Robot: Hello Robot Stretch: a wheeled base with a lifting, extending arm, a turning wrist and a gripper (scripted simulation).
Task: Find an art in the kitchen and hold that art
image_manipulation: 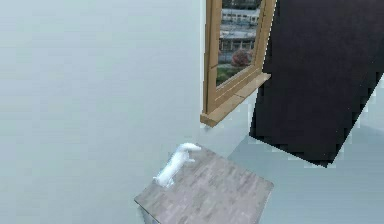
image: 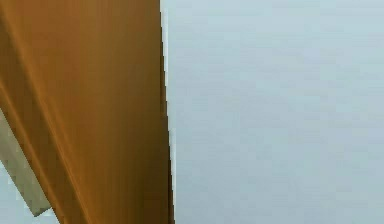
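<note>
In the forward view, a broad panel (image: 100,100) on the left is coloured orange-brown, with darker streaks running along its length. A pale beige strip (image: 25,175) is seen at its lower left edge. The wall (image: 280,110) to the right is plain pale blue-grey.

In the arm side view, the same pale blue-grey is carried by the wall (image_manipulation: 90,70). The window frame (image_manipulation: 212,60) is light brown wood. A tall block (image_manipulation: 320,75) at the far right is near-black. The near tabletop (image_manipulation: 215,195) is patterned in grey-brown wood grain, and a small white thing (image_manipulation: 175,165) lies at its left edge.
</note>
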